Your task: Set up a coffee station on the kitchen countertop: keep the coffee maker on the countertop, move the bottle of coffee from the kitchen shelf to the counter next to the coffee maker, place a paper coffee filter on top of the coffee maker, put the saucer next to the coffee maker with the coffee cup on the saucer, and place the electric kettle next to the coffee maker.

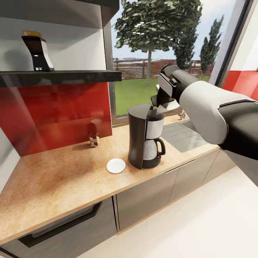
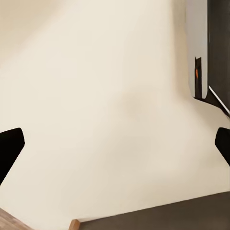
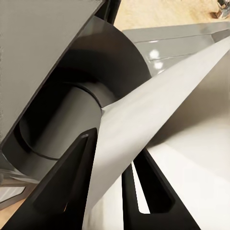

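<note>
Head view, right arm: the right end effector point(image 1: 160, 101) hangs just above the coffee maker point(image 1: 145, 138), pinching the paper coffee filter point(image 1: 168, 105), which seems lined up so it can be set on the machine's top.
Head view, surface: the saucer point(image 1: 115, 166) lies flat just beside the coffee maker on the kitchen countertop point(image 1: 53, 182), already where the task wants it.
Head view, shelf: the bottle of coffee point(image 1: 37, 52) stands upright on the kitchen shelf point(image 1: 64, 76), not yet moved.
Left wrist view: the left end effector point(image 2: 117, 148) has its dark fingers wide apart, holding nothing, over pale floor.
Right wrist view: two dark fingers point(image 3: 64, 184) are clamped on the grey-white filter sheet, directly over the machine's round top.
</note>
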Robot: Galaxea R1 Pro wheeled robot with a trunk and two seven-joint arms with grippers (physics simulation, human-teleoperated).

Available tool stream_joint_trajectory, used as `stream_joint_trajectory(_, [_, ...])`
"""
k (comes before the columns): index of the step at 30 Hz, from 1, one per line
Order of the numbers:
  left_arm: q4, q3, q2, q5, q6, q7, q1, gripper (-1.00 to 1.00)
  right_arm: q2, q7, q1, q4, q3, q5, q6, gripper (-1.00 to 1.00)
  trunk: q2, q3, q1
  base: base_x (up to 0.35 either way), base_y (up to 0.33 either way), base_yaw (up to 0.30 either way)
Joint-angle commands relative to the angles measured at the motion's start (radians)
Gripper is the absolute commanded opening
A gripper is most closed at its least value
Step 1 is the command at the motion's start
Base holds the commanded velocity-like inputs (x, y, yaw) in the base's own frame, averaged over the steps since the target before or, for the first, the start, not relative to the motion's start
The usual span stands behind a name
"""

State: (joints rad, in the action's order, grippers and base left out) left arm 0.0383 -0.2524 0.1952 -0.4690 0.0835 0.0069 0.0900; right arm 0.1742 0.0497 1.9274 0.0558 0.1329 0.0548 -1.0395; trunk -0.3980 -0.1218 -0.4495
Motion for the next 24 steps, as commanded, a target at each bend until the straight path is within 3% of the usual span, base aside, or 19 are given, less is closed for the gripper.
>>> stream_joint_trajectory(1, [0.001, -0.008, 0.000, -0.010, 0.004, 0.000, 0.000, 1.00, 0.000, -0.001, 0.001, 0.001, 0.001, 0.005, -0.004, -1.00, -0.002, -0.002, -0.001, 0.000, 0.000, 0.000])
stream_joint_trajectory(24, [0.001, -0.008, 0.000, -0.010, 0.004, 0.001, 0.000, 1.00, 0.000, -0.001, 0.001, 0.003, 0.000, 0.006, -0.005, -1.00, -0.002, -0.034, -0.001, 0.000, 0.000, 0.000])
